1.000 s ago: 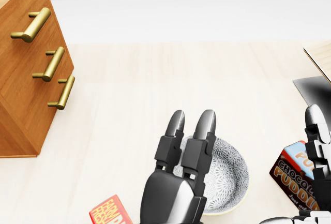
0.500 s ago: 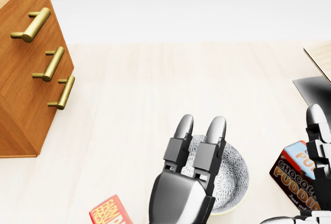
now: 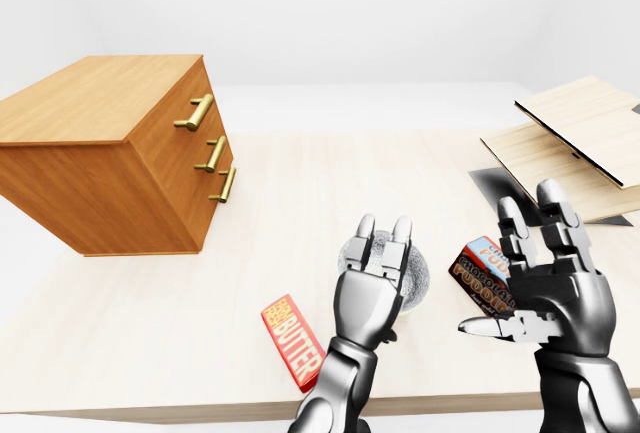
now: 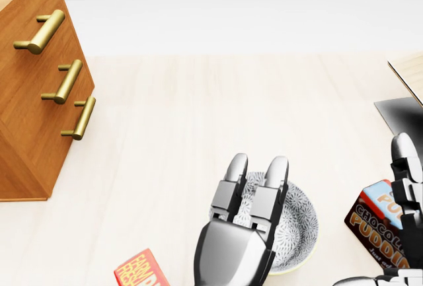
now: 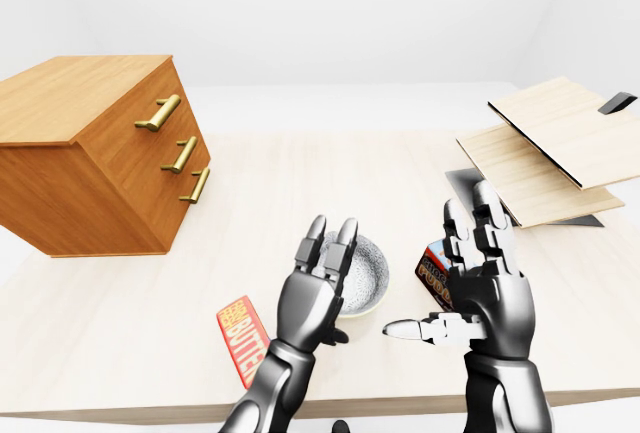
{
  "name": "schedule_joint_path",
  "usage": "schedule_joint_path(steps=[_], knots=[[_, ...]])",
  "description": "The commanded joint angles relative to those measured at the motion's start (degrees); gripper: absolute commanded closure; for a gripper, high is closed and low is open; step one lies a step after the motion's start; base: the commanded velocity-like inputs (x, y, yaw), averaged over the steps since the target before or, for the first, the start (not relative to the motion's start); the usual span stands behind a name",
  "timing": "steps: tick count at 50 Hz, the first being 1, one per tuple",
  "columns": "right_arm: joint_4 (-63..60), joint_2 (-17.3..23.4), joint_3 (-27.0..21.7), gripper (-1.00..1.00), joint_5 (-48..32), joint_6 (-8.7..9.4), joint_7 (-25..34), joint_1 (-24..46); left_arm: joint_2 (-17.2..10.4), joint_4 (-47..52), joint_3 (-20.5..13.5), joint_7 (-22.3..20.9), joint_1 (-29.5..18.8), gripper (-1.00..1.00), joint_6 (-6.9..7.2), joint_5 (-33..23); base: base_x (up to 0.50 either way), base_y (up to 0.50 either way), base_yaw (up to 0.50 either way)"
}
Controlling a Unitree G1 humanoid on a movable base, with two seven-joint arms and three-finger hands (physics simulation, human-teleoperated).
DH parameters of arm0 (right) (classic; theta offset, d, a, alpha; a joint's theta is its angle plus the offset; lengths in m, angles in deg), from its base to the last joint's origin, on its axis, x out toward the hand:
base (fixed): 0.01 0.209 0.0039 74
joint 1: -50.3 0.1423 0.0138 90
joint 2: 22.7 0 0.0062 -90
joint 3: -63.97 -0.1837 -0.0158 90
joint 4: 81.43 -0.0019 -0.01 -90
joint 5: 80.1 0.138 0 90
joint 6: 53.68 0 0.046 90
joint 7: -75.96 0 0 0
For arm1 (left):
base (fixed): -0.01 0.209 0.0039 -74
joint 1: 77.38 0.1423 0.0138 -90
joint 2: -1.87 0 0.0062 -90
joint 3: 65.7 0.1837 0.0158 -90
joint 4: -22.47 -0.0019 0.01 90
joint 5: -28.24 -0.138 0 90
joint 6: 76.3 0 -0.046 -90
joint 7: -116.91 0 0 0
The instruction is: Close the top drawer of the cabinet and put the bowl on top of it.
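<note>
The wooden cabinet stands at the left of the table, its three brass-handled drawers looking flush; the top handle points right. A grey patterned bowl sits near the table's bottom edge. My left hand is open, its straight fingers lying over the bowl's left half and hiding that part of it. Whether it touches the bowl I cannot tell. Right of the bowl my right hand is open with fingers spread and holds nothing.
A red butter box lies left of my left arm. A chocolate pudding box sits between bowl and right hand. Light wooden boards and a dark sheet lie at the right.
My left hand has slid a little right and down in the head view, so its fingertips now sit lower over the bowl. The right hand and the camera have stayed still.
</note>
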Motion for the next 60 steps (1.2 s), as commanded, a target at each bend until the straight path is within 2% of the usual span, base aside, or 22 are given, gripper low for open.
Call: schedule_joint_path(steps=[1,33,40,59,60], knots=[[0.0,-0.1,0.3,-1.00,-0.3,0.00,0.0,-0.1,0.7,-2.8,-0.8,0.0,-0.5,-1.00,0.00,-1.0,0.00,0.00,0.00],[-0.3,-0.3,0.4,-1.00,-0.3,0.00,0.4,-0.5,2.9,-12.6,-4.7,1.7,-3.5,-1.00,0.00,-3.5,0.00,0.00,0.00],[-0.2,-0.2,0.3,-1.00,-0.2,0.00,0.4,-0.3,4.3,-16.9,-7.6,2.7,-6.4,-1.00,0.00,-2.9,0.00,0.00,0.00],[0.0,-0.1,0.3,-1.00,-0.1,0.00,0.2,-0.1,4.4,-17.0,-6.7,2.8,-5.4,-1.00,0.00,-4.2,0.00,0.00,0.00],[0.0,0.0,0.3,-1.00,0.0,0.00,0.2,-0.1,4.3,-17.0,-6.7,2.8,-5.4,0.53,0.00,-4.4,0.00,0.00,0.00]])
